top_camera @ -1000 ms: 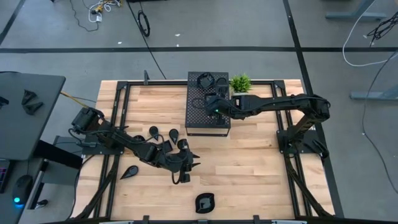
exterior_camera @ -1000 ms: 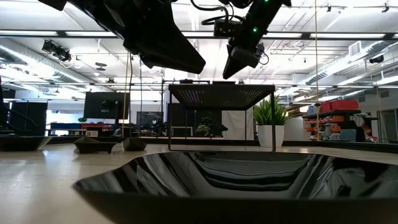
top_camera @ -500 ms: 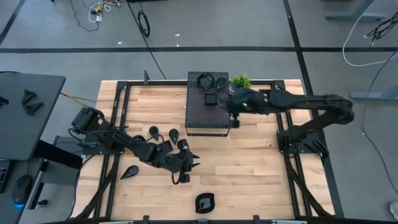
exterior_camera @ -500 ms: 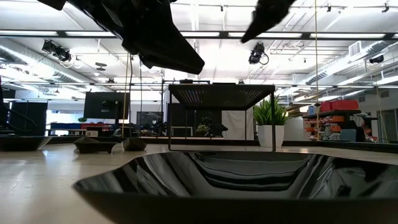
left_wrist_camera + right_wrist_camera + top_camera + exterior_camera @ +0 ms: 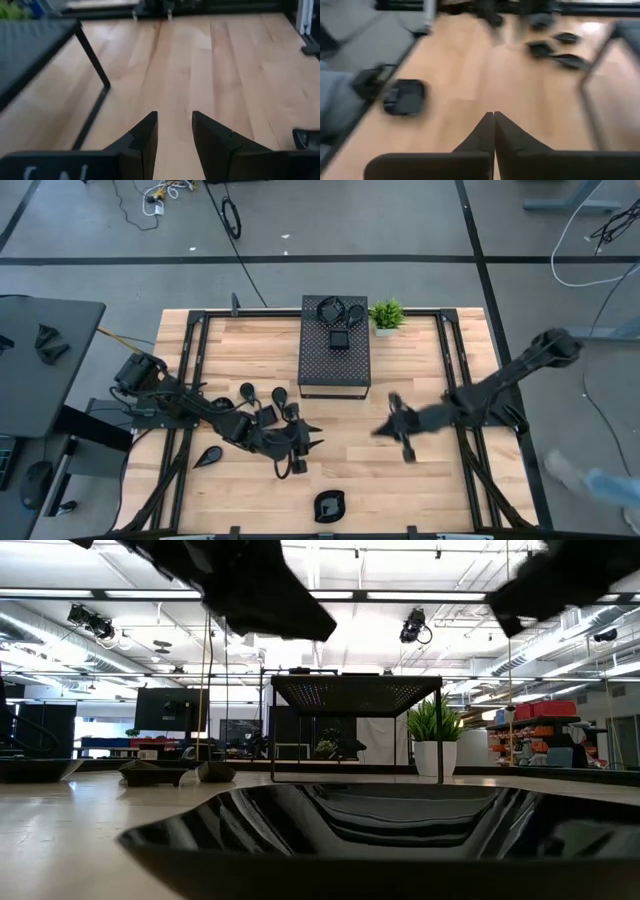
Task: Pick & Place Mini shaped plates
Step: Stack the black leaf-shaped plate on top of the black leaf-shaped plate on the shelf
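Right gripper now off the box, square plate well behind.

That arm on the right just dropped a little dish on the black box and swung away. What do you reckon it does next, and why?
Probably it stays shut on the right and leaves the next plate to the left arm. The right gripper is shut and empty over bare table, and the square plate near the front edge lies loose, closer to the left gripper. The right one would have to open its fingers first.

grey floor, dark desk, ceiling lights
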### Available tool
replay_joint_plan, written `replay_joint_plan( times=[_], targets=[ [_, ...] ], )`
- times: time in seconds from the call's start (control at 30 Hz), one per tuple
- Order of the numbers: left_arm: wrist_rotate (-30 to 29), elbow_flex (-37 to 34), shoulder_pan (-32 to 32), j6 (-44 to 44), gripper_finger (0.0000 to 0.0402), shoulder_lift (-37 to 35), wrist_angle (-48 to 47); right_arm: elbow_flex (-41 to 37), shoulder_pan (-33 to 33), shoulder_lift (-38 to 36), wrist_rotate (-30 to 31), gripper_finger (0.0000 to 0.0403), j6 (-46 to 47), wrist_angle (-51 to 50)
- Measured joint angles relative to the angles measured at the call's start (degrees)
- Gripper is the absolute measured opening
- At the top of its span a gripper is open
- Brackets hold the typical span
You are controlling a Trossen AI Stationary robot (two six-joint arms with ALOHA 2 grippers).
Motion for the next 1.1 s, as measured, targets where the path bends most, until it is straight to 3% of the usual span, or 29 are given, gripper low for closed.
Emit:
replay_joint_plan(
  times=[0.07, 0.17, 0.33, 0.4, 0.57, 0.67, 0.77, 1.1],
  targets=[
    [-2.21, 0.66, -0.92, 1.76, 0.0123, 0.08, 0.31, -3.98, 4.42, 2.00, 1.82, 0.0006, 1.27, 8.98],
    [-5.64, 3.64, -3.42, 6.32, 0.0111, 0.62, -0.24, -7.13, 9.15, 5.47, 9.39, 0.0006, 2.07, 19.73],
    [-4.65, 10.92, -7.96, 10.88, 0.0078, 2.46, -8.77, -7.26, 11.72, 10.25, 16.91, 0.0004, 1.97, 22.01],
    [0.35, 13.63, -9.41, 10.98, 0.0064, 3.31, -13.28, -7.26, 11.57, 11.36, 17.01, 0.0007, 1.96, 22.44],
    [21.49, 15.16, -11.25, 13.79, 0.0042, 7.04, -16.61, -7.24, 10.80, 12.71, 17.00, 0.0010, 1.05, 23.29],
    [28.49, 15.16, -11.32, 15.48, 0.0040, 9.70, -15.96, -7.24, 10.57, 12.71, 16.99, 0.0007, 0.25, 23.62],
    [30.34, 15.16, -11.13, 19.74, 0.0048, 12.46, -13.10, -7.24, 10.31, 12.71, 17.00, 0.0005, -0.37, 23.74],
    [30.46, 20.35, -9.38, 46.51, 0.0120, 19.60, -14.04, -7.24, 8.57, 12.71, 16.98, 0.0009, 1.97, 24.01]
  ],
)
